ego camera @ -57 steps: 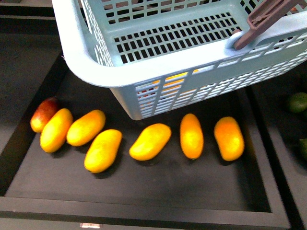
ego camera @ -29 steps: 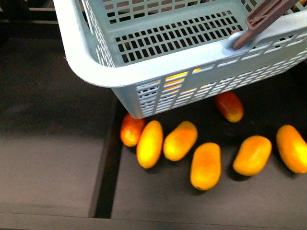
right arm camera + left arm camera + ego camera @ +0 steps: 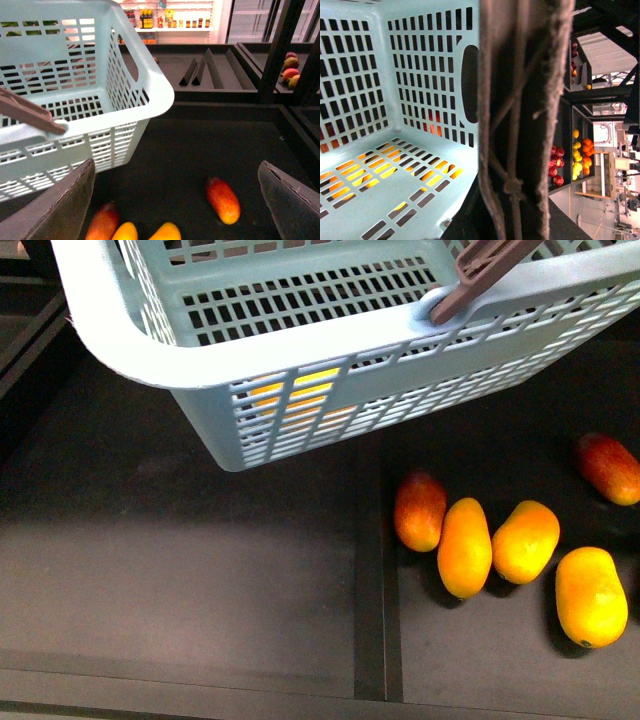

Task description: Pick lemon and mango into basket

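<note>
Front view: blue basket (image 3: 150, 360) hanging in air over black tray (image 3: 200, 570), tilted, brown handle (image 3: 480, 270) up from near rim. Five mangoes (image 3: 465, 547) lying in tray's right compartment, below and right of basket, none touching it. Four grouped near divider, one redder mango (image 3: 608, 468) apart at back.

Left wrist view: handle right against lens. Left hand (image 3: 535, 150) judged clamped on it and carrying basket, fingers mostly hidden. Visible part of basket floor bare, no fruit resting on it. Orange and yellow showing only through slots.

Yellow patch (image 3: 295, 385) behind near wall slots in front view, possibly lemon inside, cannot tell. No sure lemon anywhere else.

Right wrist view: right hand (image 3: 175, 205) spread wide, empty, hovering above mangoes.

Progress judged early: no mango seen in basket, lemon status unclear. Left to do: lower right hand onto a mango, grip, lift, drop into basket. Same for lemon if not already in.
</note>
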Tool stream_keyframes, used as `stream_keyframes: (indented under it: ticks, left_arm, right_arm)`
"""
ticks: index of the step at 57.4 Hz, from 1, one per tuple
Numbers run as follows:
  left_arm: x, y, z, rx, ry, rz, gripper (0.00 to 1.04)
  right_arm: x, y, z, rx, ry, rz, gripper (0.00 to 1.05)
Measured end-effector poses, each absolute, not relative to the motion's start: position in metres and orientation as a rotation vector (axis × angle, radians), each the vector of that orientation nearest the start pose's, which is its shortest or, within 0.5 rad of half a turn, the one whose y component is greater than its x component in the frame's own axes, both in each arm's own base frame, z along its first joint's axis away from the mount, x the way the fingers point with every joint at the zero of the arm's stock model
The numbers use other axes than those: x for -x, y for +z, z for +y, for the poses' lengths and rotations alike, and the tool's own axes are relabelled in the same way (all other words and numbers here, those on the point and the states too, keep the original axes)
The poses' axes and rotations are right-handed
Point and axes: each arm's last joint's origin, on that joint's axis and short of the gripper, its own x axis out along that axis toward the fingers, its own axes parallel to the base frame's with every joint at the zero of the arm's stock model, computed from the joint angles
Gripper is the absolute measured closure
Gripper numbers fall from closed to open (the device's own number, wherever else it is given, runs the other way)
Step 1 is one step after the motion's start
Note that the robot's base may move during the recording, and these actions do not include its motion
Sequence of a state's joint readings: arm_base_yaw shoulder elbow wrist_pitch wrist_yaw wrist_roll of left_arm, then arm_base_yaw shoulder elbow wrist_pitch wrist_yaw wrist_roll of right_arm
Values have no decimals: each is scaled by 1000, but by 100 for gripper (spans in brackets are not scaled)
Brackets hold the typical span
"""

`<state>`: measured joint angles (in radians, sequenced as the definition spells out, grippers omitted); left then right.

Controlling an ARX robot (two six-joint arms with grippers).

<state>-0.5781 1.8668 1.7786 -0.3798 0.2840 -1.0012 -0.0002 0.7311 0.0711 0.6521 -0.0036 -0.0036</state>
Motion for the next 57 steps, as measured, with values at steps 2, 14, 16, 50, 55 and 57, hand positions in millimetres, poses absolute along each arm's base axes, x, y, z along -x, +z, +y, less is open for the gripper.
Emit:
stream_keyframes:
  ticks: [2,14,16,50,55,57]
  left_arm:
    - [-357,351,-243,847,-535,855,99]
    - [-351,351,-250,858,-570,887,99]
    - [-351,351,-251,858,-575,890,99]
    - [-352,351,-250,861,-565,885,99]
    - [-352,351,-249,859,-564,883,99]
    - [-352,351,-249,859,-564,883,99]
  right_arm:
    - [-150,176,0,4,3,6,9]
    - [-162,187,-19,-122,-334,271,9]
    - [-166,189,-27,-141,-364,293,9]
    - [-259,30,-144,-235,-376,820,9]
    - [-265,16,-143,-251,-368,845,9]
    - [-270,8,-144,-258,-364,856,9]
